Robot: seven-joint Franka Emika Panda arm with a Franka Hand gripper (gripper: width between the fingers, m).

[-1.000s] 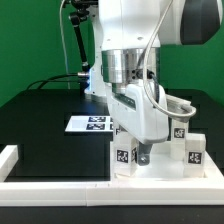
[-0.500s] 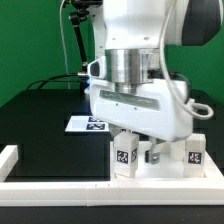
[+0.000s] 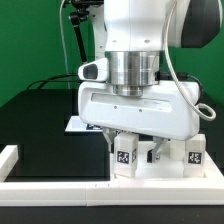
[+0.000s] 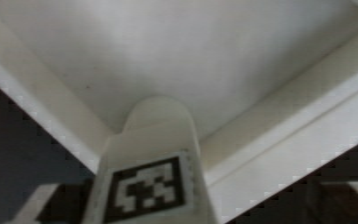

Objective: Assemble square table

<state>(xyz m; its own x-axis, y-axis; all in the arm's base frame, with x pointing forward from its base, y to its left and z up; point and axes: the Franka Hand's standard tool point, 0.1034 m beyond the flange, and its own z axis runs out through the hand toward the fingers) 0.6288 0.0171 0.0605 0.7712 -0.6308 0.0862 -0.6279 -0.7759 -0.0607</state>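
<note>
White tabletop (image 3: pixel 40 125) beneath arm, fingers (image 3: pixel 112 143) straddling upright leg block (image 3: pixel 125 156).

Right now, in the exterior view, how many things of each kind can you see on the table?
White tagged leg blocks: 2, others possibly hidden behind the arm
Square tabletop slab: 1
Marker board: 1
White border rail: 1
Total: 5

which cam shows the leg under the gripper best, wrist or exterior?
Wrist view: the leg stands in the middle of the picture, its tag sharp, with the square table behind it. In the exterior view that leg is in plain view just below the gripper, among other legs.
</note>
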